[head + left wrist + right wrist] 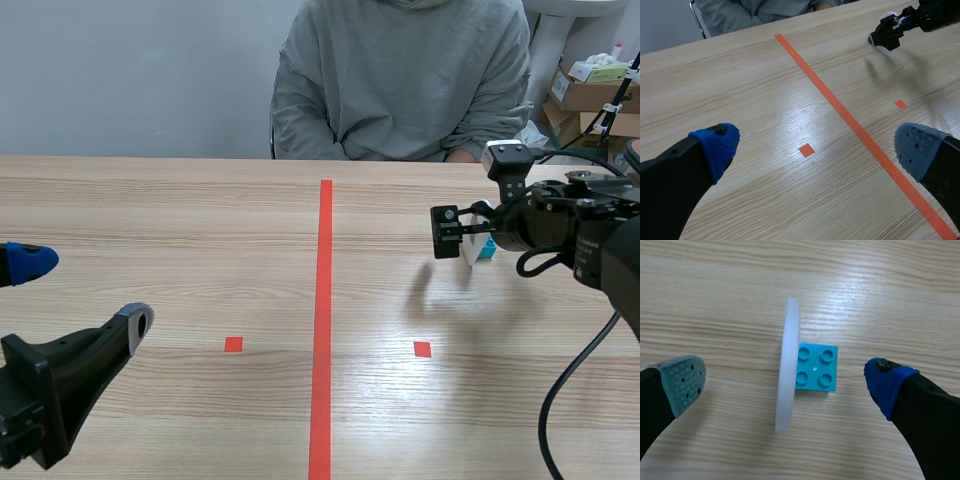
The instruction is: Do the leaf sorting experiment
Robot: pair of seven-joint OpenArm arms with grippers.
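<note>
turquoise brick (pixel 816 368) against upright white disc (pixel 787 365), between wide-open, empty right jaws; left jaws wide-open, empty

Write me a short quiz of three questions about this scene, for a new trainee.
1. True or false: the right gripper is shut on the blue block.
2. What stands against the block's side? A) a white disc B) a green leaf C) a cup
3. How many studs show on top of the block?
Key: 1 false, its fingers are open; 2 A; 3 four.
</note>
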